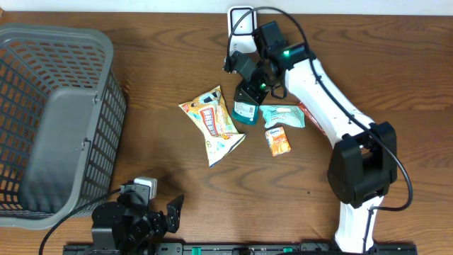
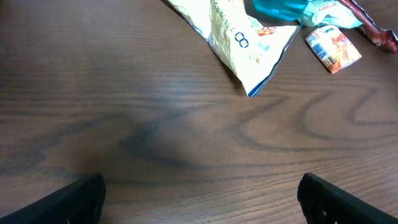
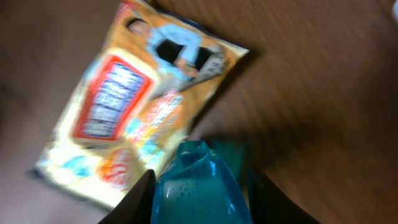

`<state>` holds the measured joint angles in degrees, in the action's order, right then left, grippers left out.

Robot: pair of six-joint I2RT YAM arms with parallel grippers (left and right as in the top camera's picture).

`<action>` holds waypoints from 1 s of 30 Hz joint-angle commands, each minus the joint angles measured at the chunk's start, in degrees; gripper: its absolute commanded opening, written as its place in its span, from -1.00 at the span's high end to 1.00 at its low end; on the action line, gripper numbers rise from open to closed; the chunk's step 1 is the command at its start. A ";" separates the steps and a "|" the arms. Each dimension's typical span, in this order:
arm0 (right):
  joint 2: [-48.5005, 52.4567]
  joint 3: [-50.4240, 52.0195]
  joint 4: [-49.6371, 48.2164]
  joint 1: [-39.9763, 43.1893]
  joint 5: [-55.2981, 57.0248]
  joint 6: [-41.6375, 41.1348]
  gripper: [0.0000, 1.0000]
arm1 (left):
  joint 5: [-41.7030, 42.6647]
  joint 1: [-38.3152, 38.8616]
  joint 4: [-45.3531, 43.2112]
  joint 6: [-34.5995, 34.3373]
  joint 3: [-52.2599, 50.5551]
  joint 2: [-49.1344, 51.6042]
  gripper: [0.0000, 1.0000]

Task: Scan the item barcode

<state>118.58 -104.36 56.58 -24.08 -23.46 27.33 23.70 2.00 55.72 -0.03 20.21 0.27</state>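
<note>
Gripping with my right gripper [image 3: 199, 179]: in the right wrist view both fingers [image 3: 138, 198] stand close against the sides of the teal bottle [image 3: 196, 194], which fills the gap between them (frame blurred, so I cannot tell whether its base touches the table [image 1: 163, 85]). From overhead the bottle sits between the yellow snack bag [image 1: 212, 124] and the pale teal pouch [image 1: 283, 115], just beside both. A small orange packet [image 1: 277, 140] lies near the pouch, on the side toward my base. A white object [image 1: 241, 20] sits at the far table edge, behind my right wrist. My left gripper [image 2: 199, 205] is spread wide over bare wood, holding nothing, well apart from the items. The grey basket [image 1: 106, 92] stands at the left.
</note>
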 commanded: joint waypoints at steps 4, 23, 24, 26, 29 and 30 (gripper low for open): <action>-1.25 -8.20 10.43 2.84 -18.91 -4.63 0.83 | 0.50 0.22 0.90 -0.04 0.04 0.00 -0.97; -4.70 -8.98 40.74 20.04 -48.68 16.46 0.92 | 0.50 0.22 0.90 -0.04 0.04 0.00 -0.97; -4.70 -8.98 40.74 20.11 -48.68 16.50 0.92 | 0.50 0.22 0.90 -0.04 0.04 0.00 -0.97; -4.70 -8.98 40.74 20.11 -48.68 17.22 0.92 | 0.50 0.22 0.90 -0.04 0.04 0.00 -0.97; -4.70 -8.98 40.74 19.71 -48.43 18.88 0.93 | 0.50 0.22 0.90 -0.04 0.04 0.00 -0.97; -4.70 -8.98 40.72 19.65 -47.95 19.52 0.95 | 0.50 0.22 0.90 -0.04 0.04 0.00 -0.97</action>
<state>115.92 -112.09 97.01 -3.95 -65.84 43.29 23.70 2.00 55.75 -0.03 20.21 0.27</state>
